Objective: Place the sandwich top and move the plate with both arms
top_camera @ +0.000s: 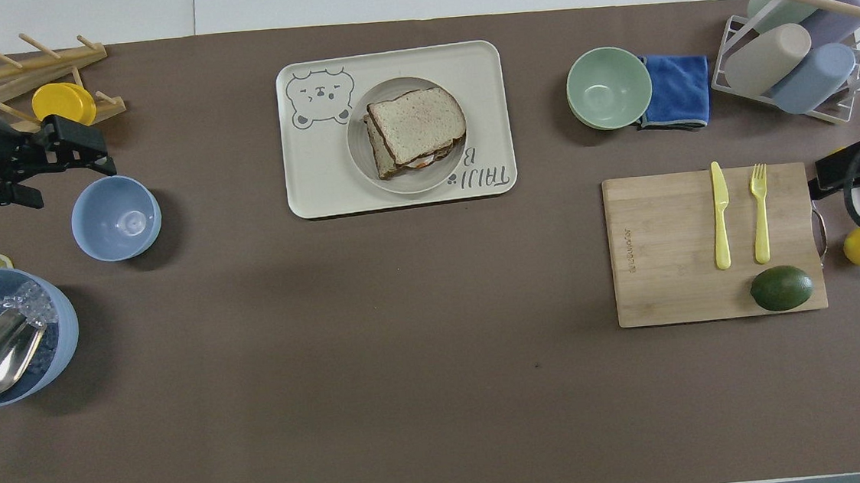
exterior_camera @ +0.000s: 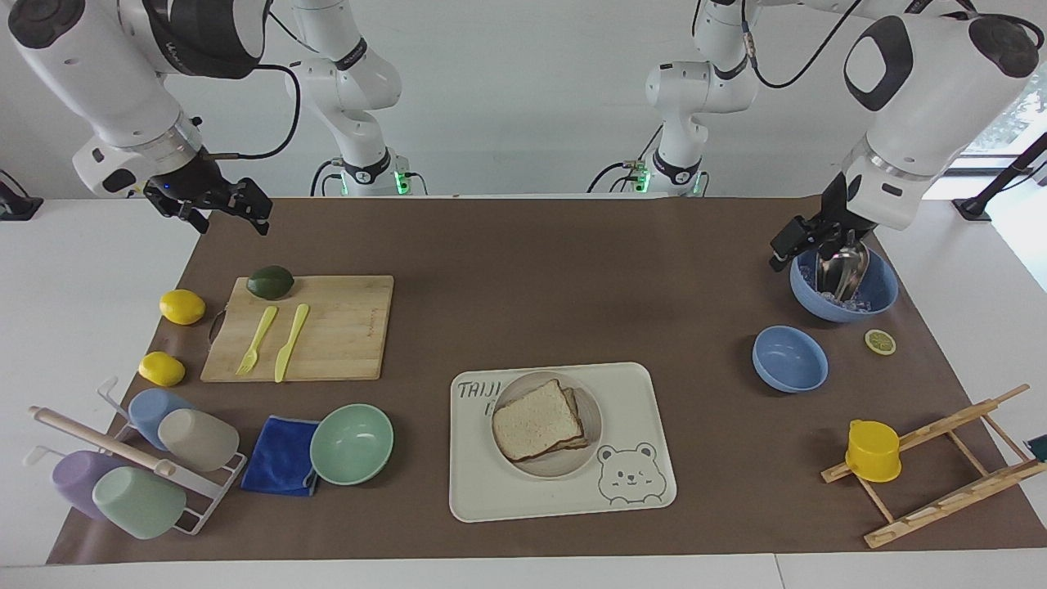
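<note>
The tabletop is carrying a brown mat, and both arms are hanging raised over its 2 ends. The left gripper is hovering over the tabletop corner nearest the left arm's base, high above an empty blue bowl; its jaws are standing spread wide, gripping nothing. The right gripper is hovering over the mat's corner nearest the right arm's base, above a bamboo cutting board; its jaws are likewise released and empty, touching nothing.

The cream bear tray is lying midway along the tabletop edge farthest from the robots. The plate is sitting on that tray, beside the printed bear. The sandwich top is resting on the stacked sandwich on the plate, slightly askew, so the lower slice is peeking out along 1 side. Neither gripper is touching plate or sandwich; both are well apart from the tray.
</note>
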Controlling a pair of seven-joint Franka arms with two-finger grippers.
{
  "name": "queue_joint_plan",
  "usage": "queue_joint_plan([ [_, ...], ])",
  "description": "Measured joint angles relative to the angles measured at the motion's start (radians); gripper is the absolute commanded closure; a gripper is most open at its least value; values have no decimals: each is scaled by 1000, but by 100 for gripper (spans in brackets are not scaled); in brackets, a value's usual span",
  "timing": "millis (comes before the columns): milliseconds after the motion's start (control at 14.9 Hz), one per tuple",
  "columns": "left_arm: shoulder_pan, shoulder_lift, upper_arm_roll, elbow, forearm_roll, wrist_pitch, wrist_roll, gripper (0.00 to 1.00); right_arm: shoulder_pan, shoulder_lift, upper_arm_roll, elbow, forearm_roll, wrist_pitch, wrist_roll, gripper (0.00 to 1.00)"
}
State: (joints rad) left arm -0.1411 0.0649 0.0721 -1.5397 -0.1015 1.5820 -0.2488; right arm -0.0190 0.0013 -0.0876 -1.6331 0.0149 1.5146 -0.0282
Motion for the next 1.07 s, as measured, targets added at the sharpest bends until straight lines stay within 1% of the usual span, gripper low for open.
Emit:
queue_joint_plan([
  [201, 7, -132, 4, -125, 20, -66, 42, 0, 0, 0, 0, 0, 0, 0, 0, 0],
  [335, 6, -172, 1, -168, 33, -97, 77, 0, 0, 0, 0, 0, 0, 0, 0, 0],
  [669, 6, -163, -4, -179, 81, -75, 167, 0, 0, 0, 0, 0, 0, 0, 0, 0],
  [1071, 27, -110, -7, -117, 89, -58, 185, 0, 0, 0, 0, 0, 0, 0, 0, 0],
])
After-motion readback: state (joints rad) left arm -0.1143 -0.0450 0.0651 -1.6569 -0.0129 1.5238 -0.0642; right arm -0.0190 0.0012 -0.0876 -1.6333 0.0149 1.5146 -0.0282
